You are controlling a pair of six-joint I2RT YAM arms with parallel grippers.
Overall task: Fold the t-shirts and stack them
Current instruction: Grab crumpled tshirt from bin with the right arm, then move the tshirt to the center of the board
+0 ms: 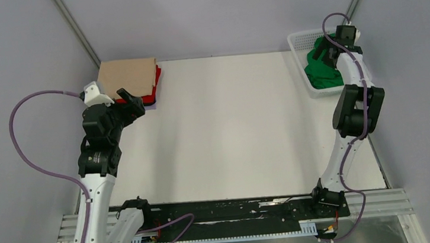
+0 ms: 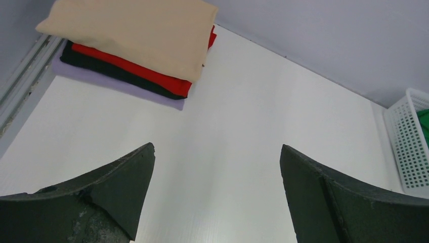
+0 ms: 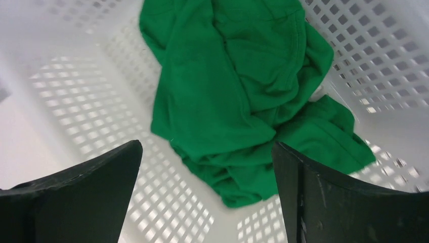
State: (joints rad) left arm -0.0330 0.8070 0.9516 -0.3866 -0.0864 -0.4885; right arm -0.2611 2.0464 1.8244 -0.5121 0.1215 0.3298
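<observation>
The whole table (image 1: 225, 126) is seen from high behind its near edge, the far-left stack of folded t-shirts (image 2: 136, 45) being shared with the low left wrist view and the far-right mesh basket (image 3: 76, 101) with the close, downward right wrist view.

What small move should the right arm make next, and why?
Probably lower the right gripper onto the green t-shirt and close on it. Its jaws stand open over the shirt, which lies crumpled and unfolded in the white basket, while the folded stack across the table holds the other shirts.

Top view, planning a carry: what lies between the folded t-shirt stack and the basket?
Only bare white tabletop, from the beige-topped folded t-shirt stack to the white plastic mesh basket, per top view.
</observation>
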